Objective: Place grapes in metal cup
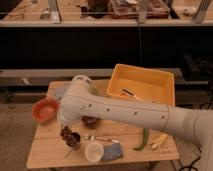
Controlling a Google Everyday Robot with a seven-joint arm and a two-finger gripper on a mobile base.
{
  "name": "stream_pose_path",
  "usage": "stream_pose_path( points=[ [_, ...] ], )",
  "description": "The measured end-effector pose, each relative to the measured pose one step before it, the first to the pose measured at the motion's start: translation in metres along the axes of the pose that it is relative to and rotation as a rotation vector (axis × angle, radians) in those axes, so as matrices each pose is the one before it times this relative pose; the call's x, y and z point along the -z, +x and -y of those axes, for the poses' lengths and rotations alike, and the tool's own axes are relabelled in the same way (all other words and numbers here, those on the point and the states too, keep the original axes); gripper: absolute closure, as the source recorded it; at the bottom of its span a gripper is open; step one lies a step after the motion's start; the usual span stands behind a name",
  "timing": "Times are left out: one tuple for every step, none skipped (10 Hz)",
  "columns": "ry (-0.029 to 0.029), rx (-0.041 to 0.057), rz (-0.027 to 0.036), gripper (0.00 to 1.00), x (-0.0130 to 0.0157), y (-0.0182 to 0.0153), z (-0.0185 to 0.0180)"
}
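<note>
My white arm reaches in from the right and bends down over the table's left side. My gripper [67, 128] is at its lower end, dark and mostly hidden under the wrist. The dark purple-red grapes [65, 133] are right below it. They sit at or just above the small metal cup [74, 140], which stands near the table's front left. I cannot tell whether the grapes rest in the cup or hang over it.
An orange bowl [44, 109] stands at the left. A yellow bin [150, 82] is at the back right. A white cup [93, 150], a grey-blue cloth [113, 151], a spoon [101, 138] and a green pepper [142, 140] lie along the front. A dark bowl [90, 120] sits under the arm.
</note>
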Motion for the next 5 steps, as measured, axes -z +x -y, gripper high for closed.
stream_pose_path(
  points=[
    [-0.0008, 0.00626, 0.00772, 1.0, -0.00054, -0.00028, 0.00107],
    [-0.00126, 0.0037, 0.00724, 1.0, -0.00112, -0.00057, 0.0003],
    [-0.00268, 0.00481, 0.01203, 1.0, -0.00175, -0.00108, 0.00029],
    [-0.00292, 0.00161, 0.01366, 1.0, -0.00279, -0.00113, -0.00143],
    [-0.00371, 0.00058, 0.00986, 1.0, -0.00148, -0.0006, -0.00161]
  ],
)
